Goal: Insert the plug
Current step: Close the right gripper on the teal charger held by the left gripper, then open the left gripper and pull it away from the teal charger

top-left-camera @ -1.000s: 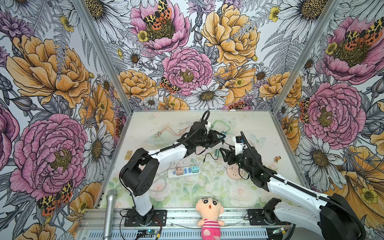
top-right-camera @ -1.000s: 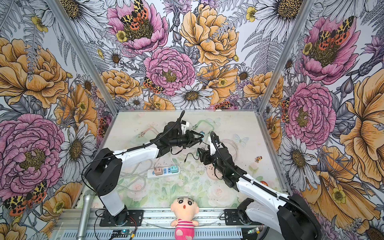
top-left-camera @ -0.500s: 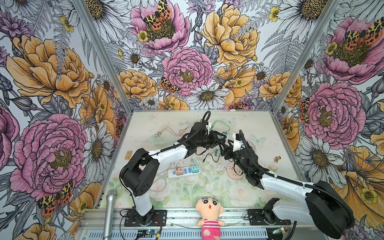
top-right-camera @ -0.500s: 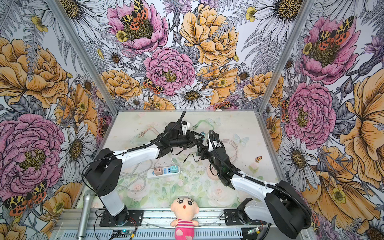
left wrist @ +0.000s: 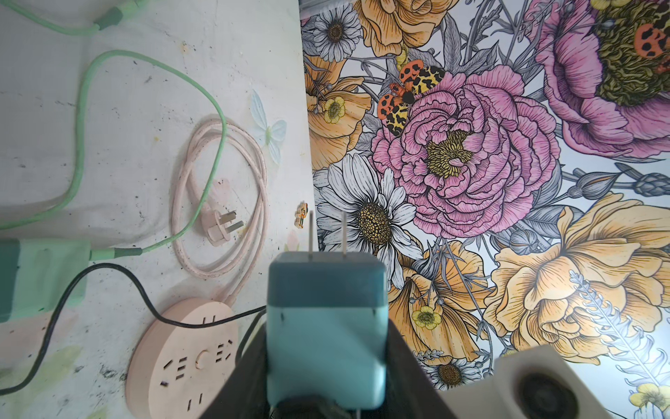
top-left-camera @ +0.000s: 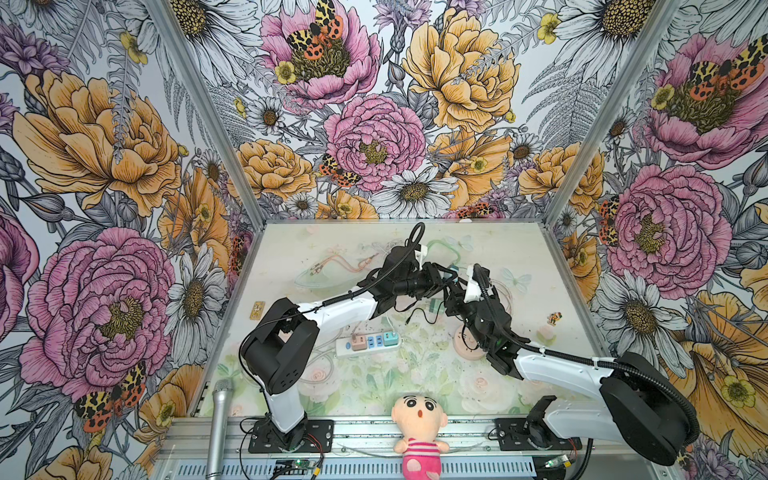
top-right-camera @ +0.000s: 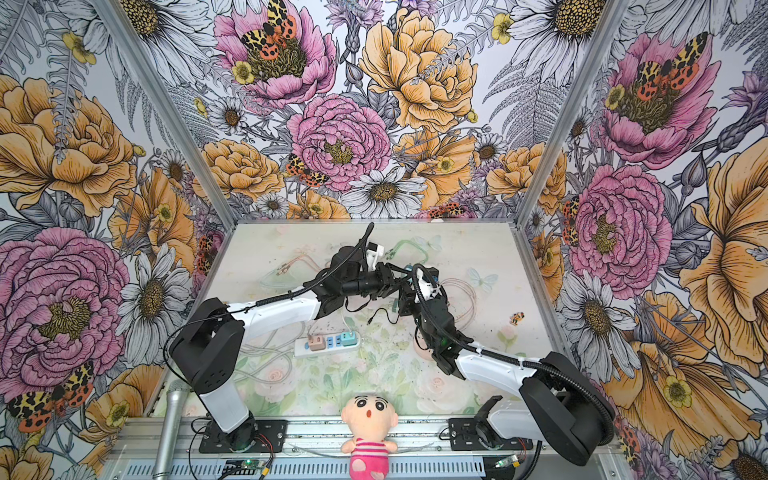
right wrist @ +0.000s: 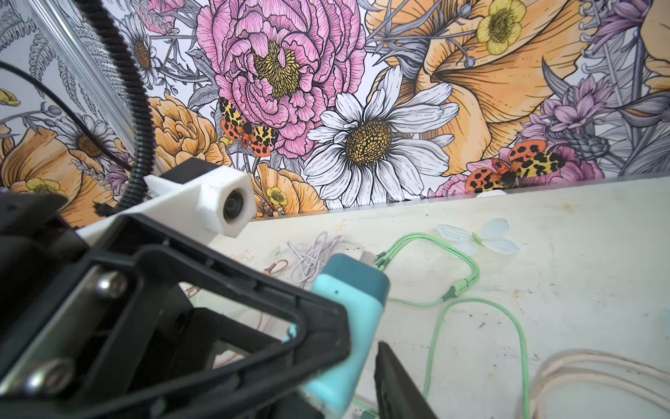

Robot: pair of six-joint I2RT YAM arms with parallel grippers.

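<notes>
left gripper (left wrist: 326, 348): clamped on the plug; its black fingers (left wrist: 406, 362) press against two opposite sides of the block.
plug (left wrist: 326, 286): teal block, paler where it is held and darker at the prong end. Its two bare metal prongs point away from the left gripper toward the flowered wall. In both top views it sits just right of the frame's middle, between the tips of the two arms.
right gripper (top-left-camera: 453, 295): reaches in from the lower right of the frame, with its tip just beside the plug. The right wrist view shows one black finger (right wrist: 393, 384) close against the plug's pale body. Whether it grips cannot be told.
green block (top-left-camera: 436, 306): lies on the counter (top-left-camera: 511, 249) just below the two grippers, with a green cable (left wrist: 81, 119) running out of it.
black cable (left wrist: 72, 290): thin, and loops over the counter past the green block.
round socket (top-left-camera: 464, 349): pink disc lying flat, lower right of the plug and partly under the right arm. Its pink cord (left wrist: 253, 174) lies coiled beside it.
power strip (top-left-camera: 368, 341): white, lower left of the plug near the frame's middle and well apart from it. It carries pink, blue and green pieces.
doll (top-left-camera: 419, 432): at the bottom edge, centre.
microphone (top-left-camera: 218, 419): in the lower left.
</notes>
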